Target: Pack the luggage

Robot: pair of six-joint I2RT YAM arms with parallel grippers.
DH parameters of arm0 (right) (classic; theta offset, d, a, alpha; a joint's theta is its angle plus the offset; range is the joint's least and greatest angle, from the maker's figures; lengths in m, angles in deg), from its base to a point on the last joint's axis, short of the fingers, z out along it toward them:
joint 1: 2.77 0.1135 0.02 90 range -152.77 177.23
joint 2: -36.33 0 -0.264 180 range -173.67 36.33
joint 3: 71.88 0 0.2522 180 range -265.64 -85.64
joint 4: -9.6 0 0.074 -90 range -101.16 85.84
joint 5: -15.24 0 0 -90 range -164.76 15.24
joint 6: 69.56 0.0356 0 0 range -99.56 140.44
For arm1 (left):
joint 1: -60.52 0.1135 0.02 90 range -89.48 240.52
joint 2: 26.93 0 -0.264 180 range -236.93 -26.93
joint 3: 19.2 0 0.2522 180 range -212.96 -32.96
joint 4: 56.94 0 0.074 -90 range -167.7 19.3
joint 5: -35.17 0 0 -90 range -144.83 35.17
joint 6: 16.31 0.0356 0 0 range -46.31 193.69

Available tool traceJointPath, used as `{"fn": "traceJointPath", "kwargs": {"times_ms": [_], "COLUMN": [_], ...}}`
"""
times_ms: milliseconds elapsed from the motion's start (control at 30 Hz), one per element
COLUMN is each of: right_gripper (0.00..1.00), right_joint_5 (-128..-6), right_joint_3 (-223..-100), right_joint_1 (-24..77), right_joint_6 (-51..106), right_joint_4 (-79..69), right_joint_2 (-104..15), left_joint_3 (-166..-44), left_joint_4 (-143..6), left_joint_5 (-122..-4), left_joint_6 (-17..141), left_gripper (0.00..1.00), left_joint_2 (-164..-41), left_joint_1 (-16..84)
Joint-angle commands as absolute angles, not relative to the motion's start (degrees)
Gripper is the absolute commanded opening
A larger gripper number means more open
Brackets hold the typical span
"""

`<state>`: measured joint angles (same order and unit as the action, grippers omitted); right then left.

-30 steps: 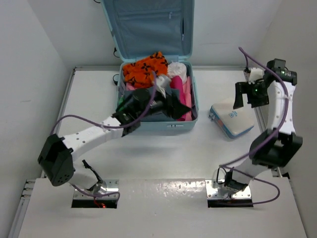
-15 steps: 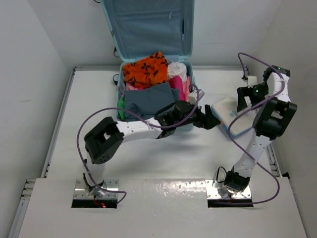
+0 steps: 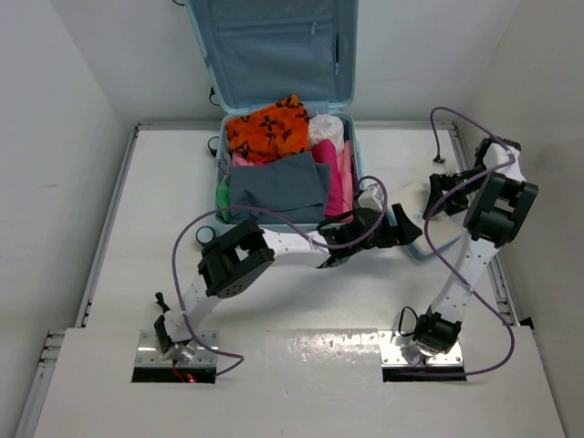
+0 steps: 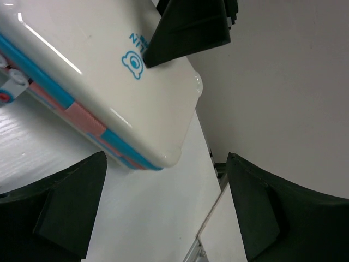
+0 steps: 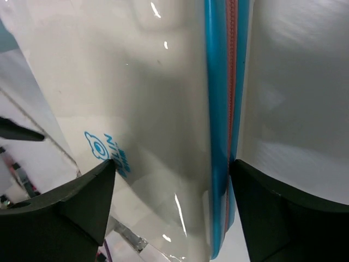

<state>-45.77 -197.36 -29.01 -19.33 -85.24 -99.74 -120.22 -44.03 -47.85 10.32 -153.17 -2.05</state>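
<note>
Two black grippers close in on a small white-and-blue first-aid box [image 3: 436, 230] at the right of a white table [image 3: 155, 210], while the luggage [image 3: 274, 87], a pale aqua hard-shell suitcase, lies open at the far middle of the tabletop. Its long axis runs away from the arms, with the front edge facing them and the lid [image 3: 274, 36] hinged at the far end, standing upright against the back wall to show a light blue fabric lining. Soft goods fill the base: an orange patterned cloth [image 3: 267, 128] and a white bundle [image 3: 326, 130] at the far end, a folded grey garment [image 3: 276, 187] nearest the arms, pink fabric [image 3: 334, 178] down the right side and a sliver of green [image 3: 224, 196] at the left. Broad tabletop runs to the left of the case. On the right the room is tighter, with the box lying just beside the case and the right wall [image 3: 547, 91] near. The left arm stretches across the case's front edge. The left gripper [image 4: 166, 164] has its fingers spread wide, with a rounded corner of the box ahead of them. The right gripper [image 5: 173, 166] is likewise spread, its fingers flanking the box's side. Whether either touches the box cannot be told. The box is a glossy, hard white shell with rounded corners, a blue band, a pink seam and a blue bear logo [image 4: 133, 61].
</note>
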Motion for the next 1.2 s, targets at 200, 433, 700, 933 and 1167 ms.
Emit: {"fn": "traceJointPath", "kwargs": {"times_ms": [200, 433, 700, 933, 1167], "right_gripper": [0.74, 0.62, 0.86, 1.00, 1.00], "right_joint_5": [-49.17, -50.94, -49.97, -47.51, -46.81], "right_joint_3": [-182.52, -177.93, -176.78, -178.45, -178.19], "right_joint_1": [-27.65, -27.12, -27.20, -27.47, -27.30], "right_joint_6": [-30.79, -29.30, -28.34, -24.65, -23.16], "right_joint_4": [-92.93, -93.72, -93.99, -93.99, -93.90], "right_joint_2": [-100.79, -100.69, -99.63, -99.11, -99.19], "left_joint_3": [-123.85, -113.22, -105.21, -100.31, -95.27], "left_joint_4": [-56.37, -57.17, -52.95, -53.03, -47.09], "left_joint_5": [-34.62, -30.49, -31.71, -32.50, -34.87], "left_joint_6": [0.40, -3.83, -4.98, -2.16, -0.58], "left_gripper": [1.00, 1.00, 1.00, 1.00, 1.00], "left_joint_2": [-159.12, -154.73, -150.78, -144.01, -142.06], "left_joint_1": [-4.78, -6.10, -4.97, -3.03, -2.50]}}
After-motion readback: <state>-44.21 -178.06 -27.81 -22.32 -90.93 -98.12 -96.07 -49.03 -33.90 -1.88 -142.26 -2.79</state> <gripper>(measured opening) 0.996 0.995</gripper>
